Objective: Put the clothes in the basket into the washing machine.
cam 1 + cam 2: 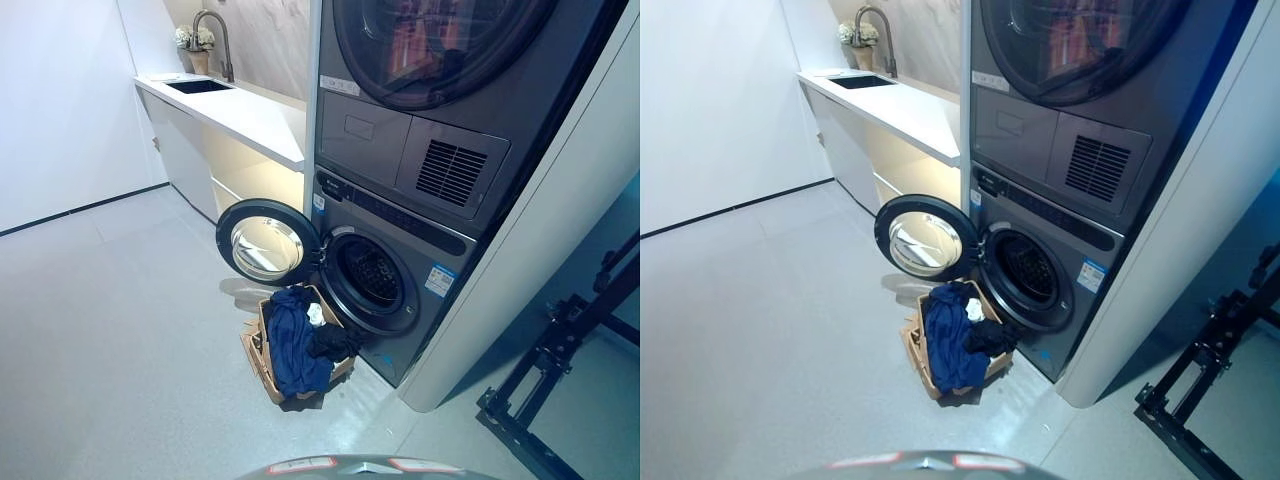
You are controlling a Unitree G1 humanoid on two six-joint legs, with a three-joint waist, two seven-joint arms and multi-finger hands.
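Note:
A brown basket stands on the floor just in front of the lower washing machine. Blue clothes fill it, with a dark piece and a small white piece on top. The machine's round door is swung open to the left, and the drum opening shows dark inside. In the right eye view the basket and the open door appear the same way. Neither hand shows in either view.
A second machine is stacked above the washer. A white counter with a sink, a tap and a flower pot runs along the far wall. A black metal frame stands at the right.

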